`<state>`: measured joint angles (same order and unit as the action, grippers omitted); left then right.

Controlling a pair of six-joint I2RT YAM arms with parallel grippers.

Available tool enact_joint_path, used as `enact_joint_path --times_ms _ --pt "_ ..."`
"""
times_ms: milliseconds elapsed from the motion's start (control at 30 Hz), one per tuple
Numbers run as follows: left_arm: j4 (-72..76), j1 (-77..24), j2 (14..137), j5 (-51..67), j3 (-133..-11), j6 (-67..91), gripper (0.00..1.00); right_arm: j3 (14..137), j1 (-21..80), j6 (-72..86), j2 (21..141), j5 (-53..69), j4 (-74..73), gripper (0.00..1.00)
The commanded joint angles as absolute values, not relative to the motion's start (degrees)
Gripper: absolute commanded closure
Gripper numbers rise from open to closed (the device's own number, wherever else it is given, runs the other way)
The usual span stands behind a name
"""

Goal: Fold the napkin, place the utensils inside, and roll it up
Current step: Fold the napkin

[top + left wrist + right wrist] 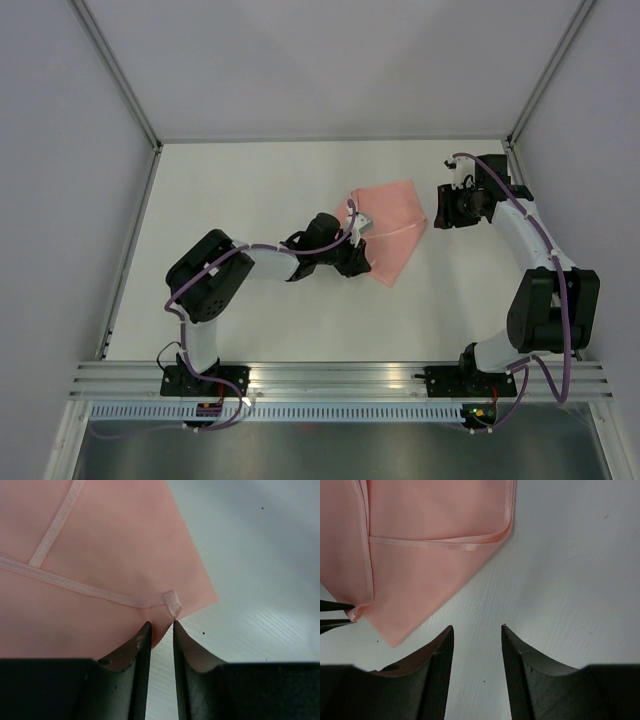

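Salmon-pink, slightly shiny cloth napkin (397, 228) lies folded flat on the white tabletop (250, 190), between the two arms. Satin hem strips cross its top face, so layers overlap.

Left pincer (161, 623): low on the tabletop at the napkin's edge, fingers (140, 650) a narrow slit apart. White tabletop shows through the slit. A small turned-over hem corner of the napkin sits just ahead of the tips, nearest the right-hand one. Rest of the cloth spreads ahead and to the left of this pincer. Nothing clamped that I can see.

Right pincer (477, 627): fingers moderately wide apart, empty, bare tabletop between and under them. Napkin is ahead and to its left, apart from the tips, with one pointed corner aimed back toward its left finger. At the far left of its wrist view, the left pincer's two dark tips bracket the hem corner.

From above: left pincer (366, 243) at the napkin's near-left edge, right pincer (440, 208) just off its right corner, not touching.
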<state>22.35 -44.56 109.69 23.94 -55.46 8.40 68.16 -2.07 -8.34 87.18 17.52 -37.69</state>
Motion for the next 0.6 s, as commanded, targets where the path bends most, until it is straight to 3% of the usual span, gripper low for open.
enact_joint_path --times_ms 0,433,567 --pt "23.3 -46.1 109.2 22.8 -58.5 6.5 0.71 68.2 -1.7 -8.6 87.5 16.4 -37.0 0.51" --pt "25.3 -49.1 112.0 23.0 -62.7 9.5 0.68 68.1 -1.4 -8.8 87.7 16.3 -37.1 0.51" --pt "29.3 -48.5 107.4 15.2 -59.2 12.7 0.62 68.0 -1.1 -8.8 88.1 16.3 -37.2 0.51"
